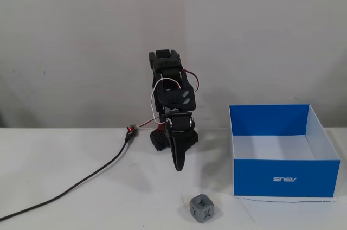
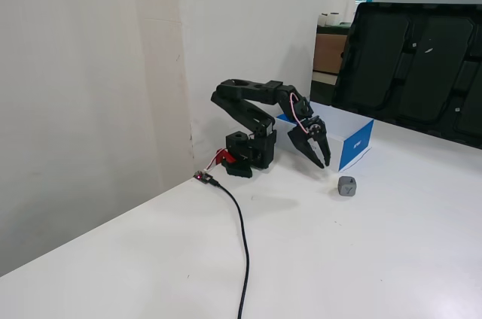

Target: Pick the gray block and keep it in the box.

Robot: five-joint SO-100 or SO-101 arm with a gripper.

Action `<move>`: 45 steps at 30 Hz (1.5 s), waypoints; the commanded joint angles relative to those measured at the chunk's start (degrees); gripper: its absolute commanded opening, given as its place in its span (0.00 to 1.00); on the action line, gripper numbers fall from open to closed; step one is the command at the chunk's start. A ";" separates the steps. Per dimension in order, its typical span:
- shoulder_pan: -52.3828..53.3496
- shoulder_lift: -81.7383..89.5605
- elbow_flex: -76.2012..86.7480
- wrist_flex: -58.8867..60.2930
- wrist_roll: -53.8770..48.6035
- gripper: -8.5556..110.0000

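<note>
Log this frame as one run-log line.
phase: approach | end effector: empty, above table | gray block: on table, outside box
</note>
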 commanded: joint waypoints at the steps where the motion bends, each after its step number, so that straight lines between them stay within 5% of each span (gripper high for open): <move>1: -1.14 -7.38 -9.05 -0.79 0.26 0.08; 17: -6.59 -39.73 -29.71 5.62 -3.43 0.26; 45: -6.77 -62.58 -43.33 7.47 -5.80 0.24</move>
